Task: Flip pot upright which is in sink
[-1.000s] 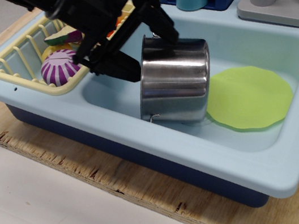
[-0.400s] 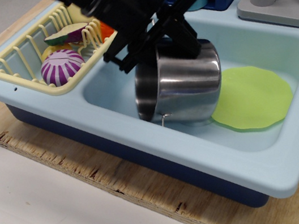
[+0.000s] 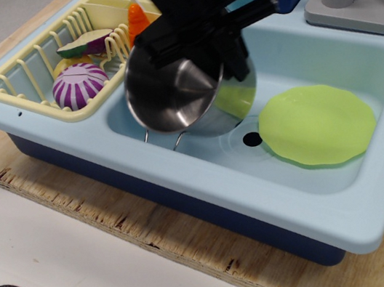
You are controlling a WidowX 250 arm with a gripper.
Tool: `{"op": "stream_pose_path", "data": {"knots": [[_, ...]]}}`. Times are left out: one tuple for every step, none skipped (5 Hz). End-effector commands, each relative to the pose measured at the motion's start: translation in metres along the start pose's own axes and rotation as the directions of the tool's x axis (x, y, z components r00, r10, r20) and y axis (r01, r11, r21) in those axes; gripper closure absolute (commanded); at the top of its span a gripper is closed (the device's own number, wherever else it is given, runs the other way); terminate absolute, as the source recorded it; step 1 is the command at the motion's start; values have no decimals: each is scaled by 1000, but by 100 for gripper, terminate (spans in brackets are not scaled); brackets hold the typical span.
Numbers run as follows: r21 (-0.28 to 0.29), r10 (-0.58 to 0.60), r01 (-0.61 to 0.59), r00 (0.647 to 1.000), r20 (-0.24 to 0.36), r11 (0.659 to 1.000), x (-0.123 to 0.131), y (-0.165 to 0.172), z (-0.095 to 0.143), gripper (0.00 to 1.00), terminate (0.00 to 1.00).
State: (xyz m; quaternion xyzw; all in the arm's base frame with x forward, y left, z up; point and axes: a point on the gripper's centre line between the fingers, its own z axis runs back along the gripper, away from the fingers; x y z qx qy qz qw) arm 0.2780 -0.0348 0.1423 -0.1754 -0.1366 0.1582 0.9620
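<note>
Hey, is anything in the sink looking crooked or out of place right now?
Yes, the pot. It is tipped well off upright in the sink, its opening facing the camera, under the robot's hand. Whether it touches the basin floor is unclear. The green plate lies flat beside the drain hole.

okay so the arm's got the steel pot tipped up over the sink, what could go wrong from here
The pot hangs tilted above the sink, held at its rim by the gripper. The shiny metal could slip from that edge grip and drop into the basin.

The green plate lies close beside it; setting the pot down off-target could land it on the plate, leaving it crooked.

The dish rack is on the other side; a wide swing might clip it.
</note>
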Motion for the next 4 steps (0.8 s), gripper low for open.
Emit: {"op": "stream_pose_path", "data": {"knots": [[-8,-30,30,1000,-4,1000,5,-13,1,0,0],[-5,-18,18,998,-62,1000,2,-17,-8,0,0],[-5,-18,18,998,-62,1000,2,-17,-8,0,0],[-5,-18,18,998,-62,1000,2,-17,-8,0,100]]}}
